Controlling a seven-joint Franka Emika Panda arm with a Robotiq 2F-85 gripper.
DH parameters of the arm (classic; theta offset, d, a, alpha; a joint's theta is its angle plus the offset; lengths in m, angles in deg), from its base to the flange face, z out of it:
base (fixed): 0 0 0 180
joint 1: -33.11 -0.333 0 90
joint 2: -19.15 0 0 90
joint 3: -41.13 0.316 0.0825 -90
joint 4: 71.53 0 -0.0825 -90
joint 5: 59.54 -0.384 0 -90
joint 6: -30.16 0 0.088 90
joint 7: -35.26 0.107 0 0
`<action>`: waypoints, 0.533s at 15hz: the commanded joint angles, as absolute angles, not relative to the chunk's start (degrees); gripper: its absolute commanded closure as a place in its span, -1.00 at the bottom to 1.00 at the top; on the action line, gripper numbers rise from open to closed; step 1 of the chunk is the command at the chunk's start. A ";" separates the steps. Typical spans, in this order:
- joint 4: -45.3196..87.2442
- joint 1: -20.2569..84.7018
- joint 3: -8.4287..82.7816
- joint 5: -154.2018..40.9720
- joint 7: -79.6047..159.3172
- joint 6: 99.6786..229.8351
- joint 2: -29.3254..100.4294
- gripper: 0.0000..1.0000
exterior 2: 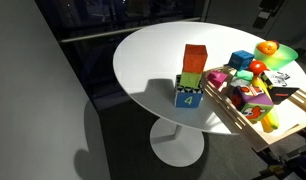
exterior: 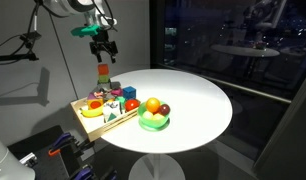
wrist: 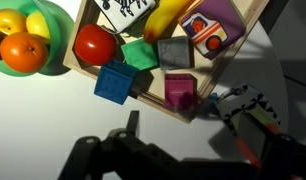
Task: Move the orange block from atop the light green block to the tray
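Observation:
The orange block sits on top of the light green block, which rests on a blue block marked "4". This stack stands on the white table beside the tray. In an exterior view my gripper hangs open and empty a little above the stack, whose orange block is apart from the fingers. In the wrist view my gripper is dark at the bottom edge. The stack lies by its right finger, with an orange edge visible. The tray is ahead.
The tray holds several toy blocks, a banana and a red tomato. A bright green bowl with fruit stands next to it on the round table. The table's edge is close behind the stack.

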State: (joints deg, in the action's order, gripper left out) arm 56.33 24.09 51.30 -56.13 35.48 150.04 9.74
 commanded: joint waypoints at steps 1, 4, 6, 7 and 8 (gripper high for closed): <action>51.80 22.66 51.64 -57.14 30.85 146.64 12.60 -1.00; 49.86 21.56 52.33 -56.68 29.14 145.86 14.05 -1.00; 48.82 20.94 52.89 -55.99 28.21 145.68 15.00 -1.00; 48.27 20.67 53.16 -55.85 27.77 145.52 15.49 -1.00; 47.82 20.40 53.46 -55.57 27.20 145.58 15.98 -1.00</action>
